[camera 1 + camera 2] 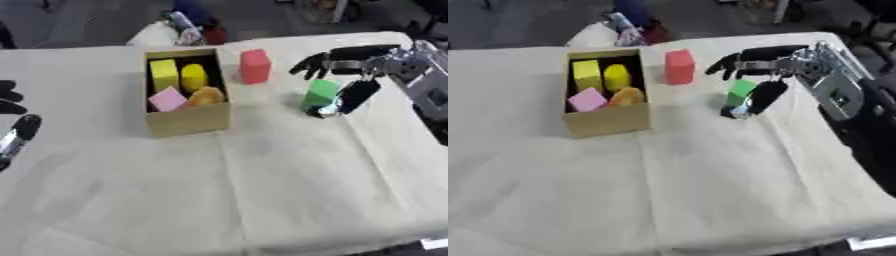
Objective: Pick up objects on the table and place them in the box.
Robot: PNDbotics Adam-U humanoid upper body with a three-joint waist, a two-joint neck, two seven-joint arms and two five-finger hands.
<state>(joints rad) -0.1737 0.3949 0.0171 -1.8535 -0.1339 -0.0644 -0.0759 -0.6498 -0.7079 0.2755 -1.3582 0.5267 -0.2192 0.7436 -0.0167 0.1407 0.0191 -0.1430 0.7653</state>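
Observation:
An open cardboard box (189,120) stands left of the table's middle. It holds a yellow block (164,74), a yellow rounded piece (193,76), a pink block (168,99) and an orange piece (207,95). Just right of the box a red block (255,66) stands upright. Further right a green block (320,94) rests on the cloth. My right hand (773,62) reaches in from the right, open. Its fingers stretch out straight above and behind the green block, and its thumb (357,96) reaches across in front of the block's near side. My left hand (16,129) lies open at the left edge.
A cream cloth (262,190) covers the table, with wide bare cloth in front of the box. The table's far edge runs just behind the box and the red block. Beyond that edge, on the dark floor, some cluttered items (188,25) show.

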